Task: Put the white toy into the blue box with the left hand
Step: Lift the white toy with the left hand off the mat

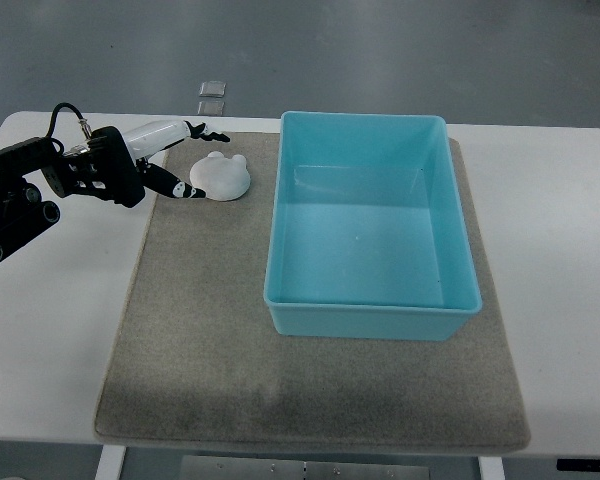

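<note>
A white toy [221, 176], rounded with small ears, lies on the grey mat [200, 330] just left of the blue box [370, 315]. My left hand [185, 160] reaches in from the left edge and sits right beside the toy's left side. Its fingers [180, 189] are spread around the toy's left edge without closing on it. The blue box is an open rectangular bin with nothing inside. The right arm does not show.
The mat lies on a white table [50, 340]. A small clear square object [212, 94] lies on the floor beyond the table's far edge. The black forearm and cabling [20, 195] hang over the table's left side.
</note>
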Available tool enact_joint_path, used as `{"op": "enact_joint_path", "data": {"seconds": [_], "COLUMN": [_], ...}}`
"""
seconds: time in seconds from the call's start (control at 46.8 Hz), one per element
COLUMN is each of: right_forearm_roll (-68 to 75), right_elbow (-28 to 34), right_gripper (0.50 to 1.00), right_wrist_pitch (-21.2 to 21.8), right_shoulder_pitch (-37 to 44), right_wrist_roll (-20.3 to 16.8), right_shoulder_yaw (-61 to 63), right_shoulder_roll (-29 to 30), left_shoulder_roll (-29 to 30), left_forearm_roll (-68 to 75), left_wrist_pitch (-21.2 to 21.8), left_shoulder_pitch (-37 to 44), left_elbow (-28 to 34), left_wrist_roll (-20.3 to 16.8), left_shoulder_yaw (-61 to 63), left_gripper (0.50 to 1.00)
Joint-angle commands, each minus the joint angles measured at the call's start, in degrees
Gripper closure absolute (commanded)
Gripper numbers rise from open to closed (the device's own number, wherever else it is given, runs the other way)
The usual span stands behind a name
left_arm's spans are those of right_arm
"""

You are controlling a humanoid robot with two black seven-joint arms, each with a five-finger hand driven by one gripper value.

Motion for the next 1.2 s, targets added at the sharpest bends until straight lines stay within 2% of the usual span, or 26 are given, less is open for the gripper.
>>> {"op": "enact_joint_path", "data": {"seconds": [0.0, 0.214, 0.342, 0.471, 0.578, 0.856, 0.984, 1.176], "right_forearm_roll": [0.0, -0.1, -0.1, 0.0, -0.1, -0.1, 0.0, -0.1], "right_elbow": [0.0, 0.0, 0.0, 0.0, 0.0, 0.0, 0.0, 0.0], "right_gripper": [0.564, 0.564, 0.564, 0.564, 0.564, 0.564, 0.564, 0.564], "right_wrist_pitch": [0.0, 0.0, 0.0, 0.0, 0.0, 0.0, 0.0, 0.0], "right_shoulder_pitch": [0.0, 0.0, 0.0, 0.0, 0.0, 0.0, 0.0, 0.0], "right_wrist_roll": [0.1, 0.0, 0.0, 0.0, 0.0, 0.0, 0.1, 0.0], "right_shoulder_yaw": [0.1, 0.0, 0.0, 0.0, 0.0, 0.0, 0.0, 0.0], "right_shoulder_roll": [0.0, 0.0, 0.0, 0.0, 0.0, 0.0, 0.0, 0.0], "left_shoulder_roll": [-0.8, -2.0, -2.9, -4.1, -4.3, -4.1, -3.4, -2.4], "left_forearm_roll": [0.6, 0.6, 0.5, 0.4, 0.5, -0.5, -1.4, -1.5], "left_wrist_pitch": [2.1, 3.7, 4.0, 4.2, 4.2, 4.3, 7.0, 7.8], "left_shoulder_pitch": [0.0, 0.0, 0.0, 0.0, 0.0, -0.7, -3.3, -6.9], "left_elbow": [1.0, 2.0, 2.2, 3.6, 3.8, 4.5, 4.4, 0.9], "left_wrist_roll": [0.0, 0.0, 0.3, 0.7, 0.9, 1.7, 1.7, 1.7], "left_shoulder_yaw": [1.3, 2.9, 3.0, 3.0, 3.0, 2.3, 1.0, -3.5], "left_gripper": [0.639, 0.649, 0.703, 0.816, 1.000, 1.000, 1.000, 1.000]}}
